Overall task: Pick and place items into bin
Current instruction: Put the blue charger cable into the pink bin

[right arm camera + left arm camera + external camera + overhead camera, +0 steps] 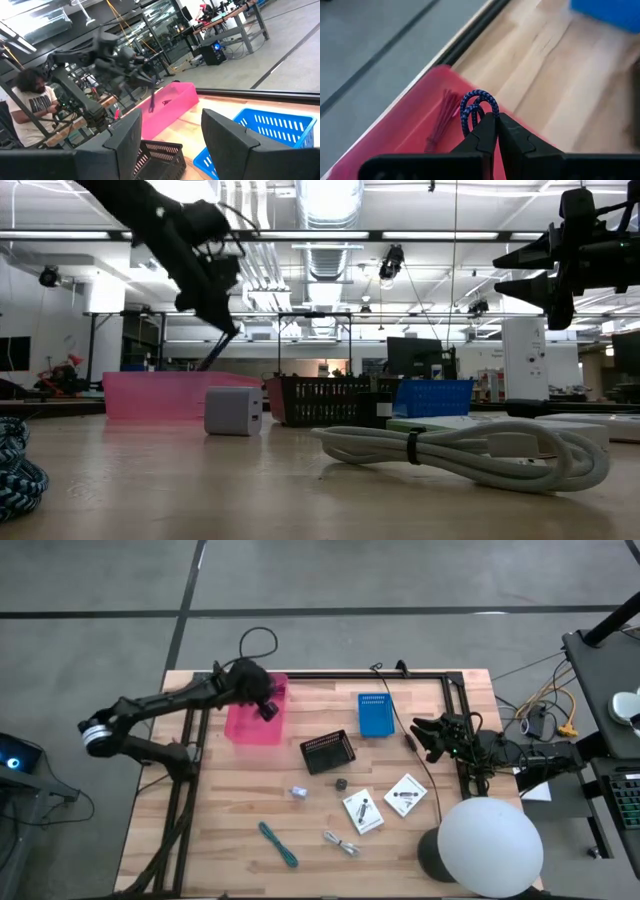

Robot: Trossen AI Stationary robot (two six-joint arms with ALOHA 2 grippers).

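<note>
Left gripper point(493, 119) over pink bin point(243, 726), pinching a blue braided cord point(476, 106).

Fingers clamp tight on the cord loop above the bin; a maroon tassel-like piece point(441, 122) already lies inside. Risk: the loop may snag on a finger at release, or fall outside the near wall. Right gripper point(170, 135) waits spread at the table's right edge. Wooden table point(230, 810) holds a green cord point(278, 843), white packets point(363, 810) and black and blue baskets. Workshop beyond; a person sits at a bench.
</note>
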